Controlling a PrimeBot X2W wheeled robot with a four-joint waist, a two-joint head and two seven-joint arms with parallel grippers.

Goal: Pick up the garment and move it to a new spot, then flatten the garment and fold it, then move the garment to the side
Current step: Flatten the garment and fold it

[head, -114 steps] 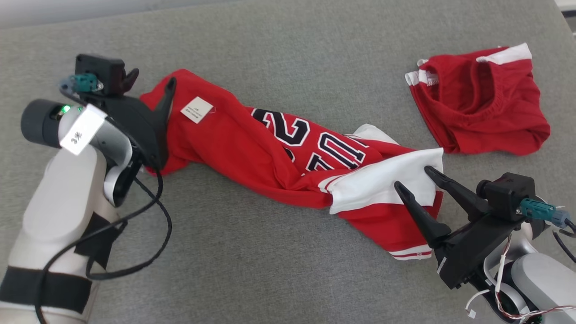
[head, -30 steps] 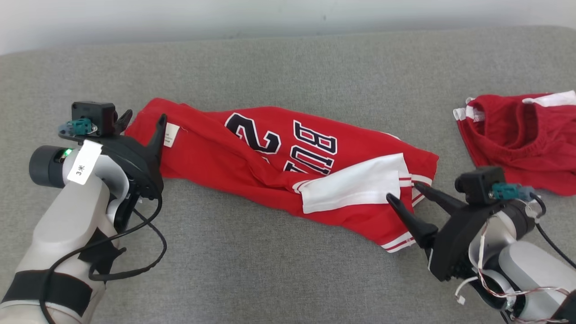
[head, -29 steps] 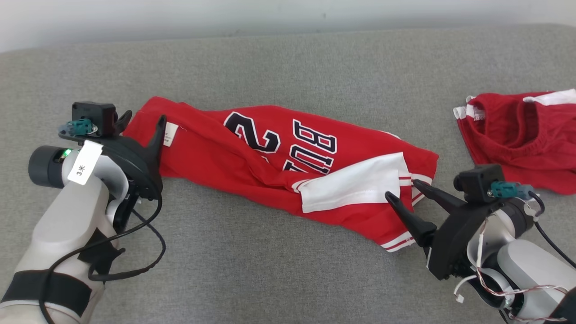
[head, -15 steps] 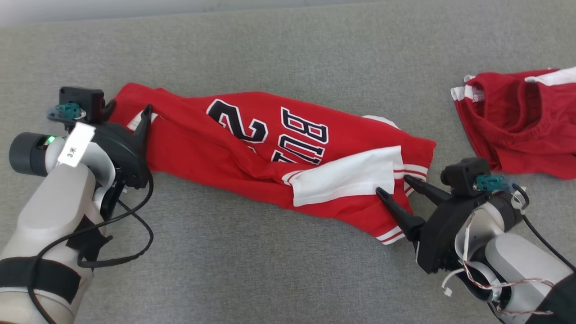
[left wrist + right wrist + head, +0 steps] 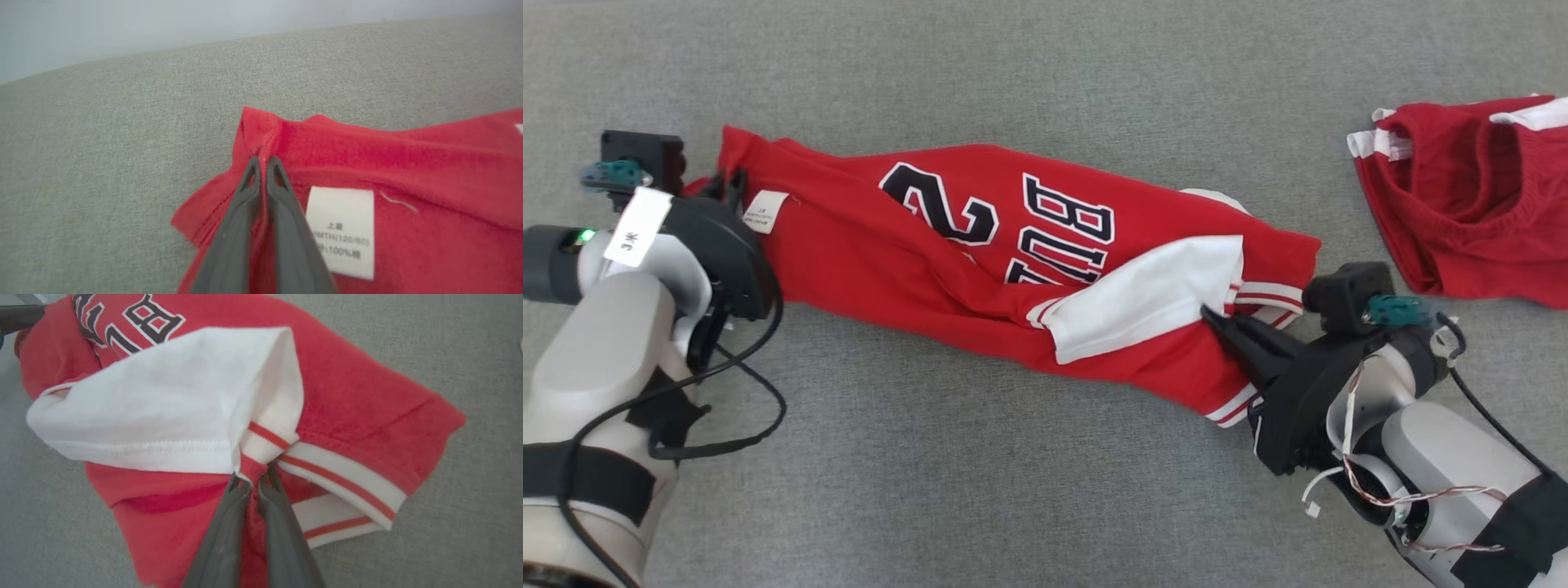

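Red jersey [image 5: 915, 269] lies stretched crosswise on the grey bench [image 5: 1013, 73], lettering up, with a second red garment [image 5: 1462, 188] close by at far right. The left wrist view shows what the head view hides: the left claw [image 5: 262, 160] is closing on the hem corner, beside the white care label [image 5: 341, 230]. In the right wrist view the right claw [image 5: 251, 477] is clamped on red cloth under the white sleeve [image 5: 163, 400], by the striped trim.

near side: grey cushion [image 5: 980, 490] bare between left arm [image 5: 596, 343] and right arm [image 5: 1445, 457] | middle: red shirt [image 5: 915, 269] lies across, arm to arm | far side: bare strip beyond shirt | right: other red garment [image 5: 1462, 188], narrow bare gap to shirt | lower left: black cable [image 5: 727, 408] loops over cushion
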